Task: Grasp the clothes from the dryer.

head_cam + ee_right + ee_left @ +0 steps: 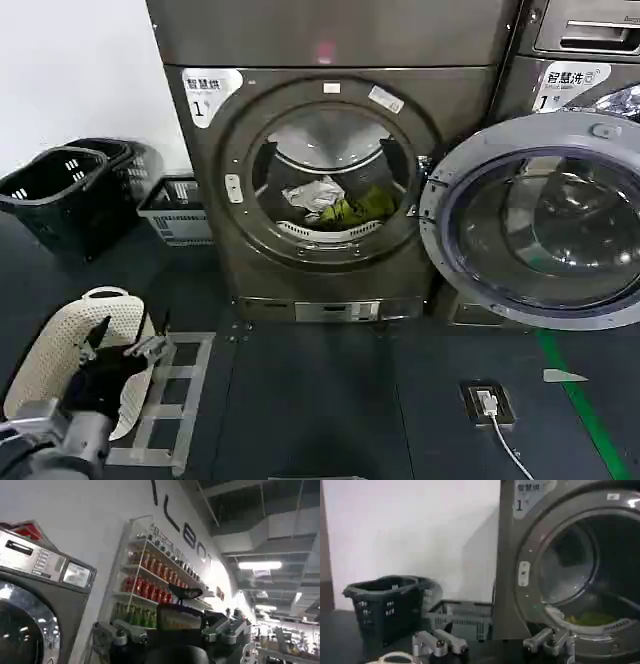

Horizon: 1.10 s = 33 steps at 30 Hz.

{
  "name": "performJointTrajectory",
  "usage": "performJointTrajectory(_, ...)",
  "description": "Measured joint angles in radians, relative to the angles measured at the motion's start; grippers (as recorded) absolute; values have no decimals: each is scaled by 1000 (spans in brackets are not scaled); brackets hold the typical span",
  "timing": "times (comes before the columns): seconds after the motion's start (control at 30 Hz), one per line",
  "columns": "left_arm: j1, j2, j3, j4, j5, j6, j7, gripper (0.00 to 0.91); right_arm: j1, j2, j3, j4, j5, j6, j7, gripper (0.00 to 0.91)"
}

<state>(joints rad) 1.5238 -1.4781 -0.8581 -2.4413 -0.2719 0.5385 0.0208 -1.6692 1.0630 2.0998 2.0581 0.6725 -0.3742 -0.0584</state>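
Currently, by item:
Dryer: the large grey-brown metal front-loading dryer stands against the wall, porthole uncovered, a white "1" label at its upper left.
Door: the round glass-centred door is swung fully out to the machine's right.
Clothes: a small bundle of yellow-green and white fabric pieces lies low in the drum, well behind the rim; the left wrist view catches a yellow-green patch, probably the same bundle.
Left hand: the left hand hovers low at the robot's left, over a white perforated plastic basket, fingers spread wide, holding nothing, far from the drum.
Right hand: the right hand points up toward a shelf of bottles, fingers spread wide, empty.
Floor: black plastic baskets stand left of the dryer.
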Motion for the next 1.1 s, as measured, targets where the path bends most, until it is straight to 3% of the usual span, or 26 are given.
performJointTrajectory(1.1,27,-2,-37,-45,-10,19,-22,907,15,1,-3,-11,43,27,-8,907)
